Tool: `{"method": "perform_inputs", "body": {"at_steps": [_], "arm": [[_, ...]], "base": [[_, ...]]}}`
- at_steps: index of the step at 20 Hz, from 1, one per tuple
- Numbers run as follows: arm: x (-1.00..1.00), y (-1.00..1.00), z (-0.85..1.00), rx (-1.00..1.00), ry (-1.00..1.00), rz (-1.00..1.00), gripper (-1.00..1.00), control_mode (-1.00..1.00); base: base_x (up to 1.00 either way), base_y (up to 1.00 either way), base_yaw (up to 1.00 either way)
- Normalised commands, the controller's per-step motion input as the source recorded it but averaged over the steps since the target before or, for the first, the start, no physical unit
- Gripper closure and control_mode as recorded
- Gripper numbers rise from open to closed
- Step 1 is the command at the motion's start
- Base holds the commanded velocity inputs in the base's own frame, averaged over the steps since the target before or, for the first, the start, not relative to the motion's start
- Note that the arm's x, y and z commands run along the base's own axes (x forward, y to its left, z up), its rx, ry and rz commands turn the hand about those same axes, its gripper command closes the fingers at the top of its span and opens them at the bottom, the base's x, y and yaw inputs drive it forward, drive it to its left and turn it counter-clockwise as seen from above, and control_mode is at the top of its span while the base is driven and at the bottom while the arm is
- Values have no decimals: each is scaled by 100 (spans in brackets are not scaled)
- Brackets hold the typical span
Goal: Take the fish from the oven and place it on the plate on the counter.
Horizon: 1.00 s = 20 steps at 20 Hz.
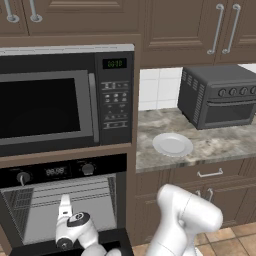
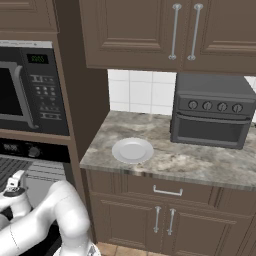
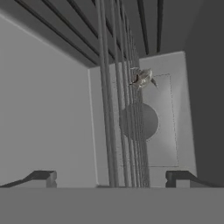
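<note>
The oven [image 1: 55,171] stands open, its door folded down below the cavity. My gripper [image 1: 64,201] reaches into the cavity and is seen from the other side at the gripper [image 2: 16,184]. In the hand view the small grey fish [image 3: 143,78] lies on the wire rack [image 3: 114,113], well ahead of my open gripper [image 3: 111,178] and a little right of its line. Nothing is between the fingertips [image 3: 42,176]. The white plate [image 1: 172,144] sits bare on the counter [image 1: 220,142], right of the oven; it is also in the right base view as the plate [image 2: 132,150].
A microwave [image 1: 50,105] is built in above the oven. A dark toaster oven [image 1: 217,95] stands at the back of the counter, beyond the plate. Wooden cabinets [image 2: 140,35] hang above; drawers [image 2: 167,190] sit below the counter. Oven walls close in on both sides of my hand.
</note>
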Motion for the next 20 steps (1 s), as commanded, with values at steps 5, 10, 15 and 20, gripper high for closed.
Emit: {"method": "perform_inputs", "body": {"at_steps": [5,10,15,20], "arm": [[28,0,-1,0,0,0,-100,-100],[28,0,-4,0,0,0,-100,-100],[6,11,-16,0,0,-4,-100,-100],[7,22,-11,0,0,-7,-100,-100]], "base": [[0,0,0],[0,0,0],[0,0,0],[0,0,0]]}}
